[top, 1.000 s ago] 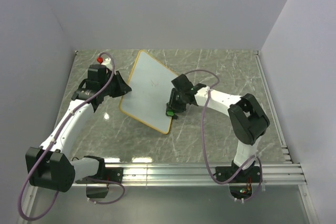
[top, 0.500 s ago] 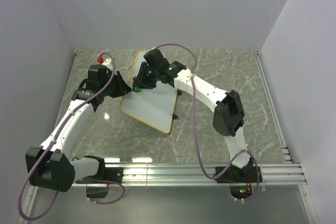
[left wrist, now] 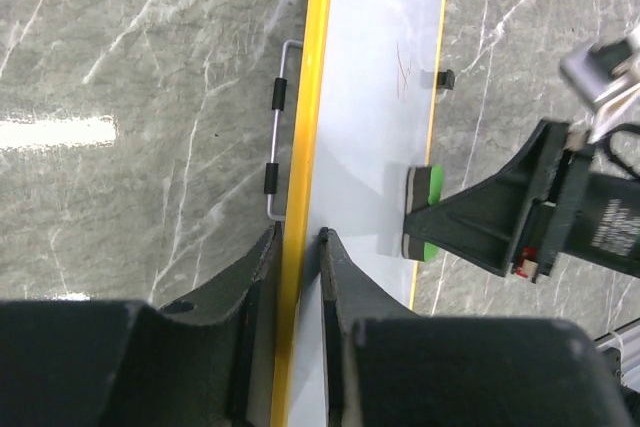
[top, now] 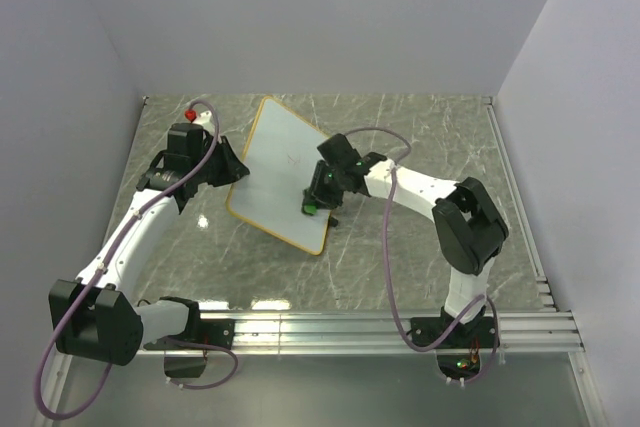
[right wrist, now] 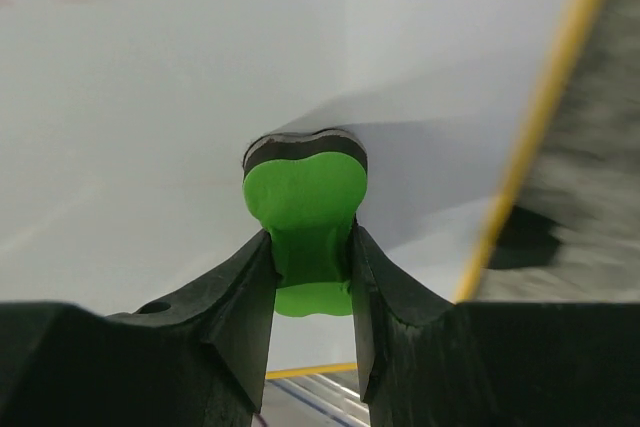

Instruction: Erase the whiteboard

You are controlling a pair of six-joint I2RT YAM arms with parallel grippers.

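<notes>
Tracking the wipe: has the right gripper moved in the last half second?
Yes. The right gripper, holding the eraser, slid rightward across the whiteboard, away from the left gripper.

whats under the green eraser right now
The whiteboard: the eraser has its dark pad seemingly pressed on the white surface, near the yellow edge. Any ink directly beneath is covered; a faint mark shows elsewhere on the board.

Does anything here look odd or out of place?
Nothing is damaged or spilled. The whiteboard lies skewed to the table edges, its frame pinched by the left gripper, and a faint red mark shows on it.
</notes>
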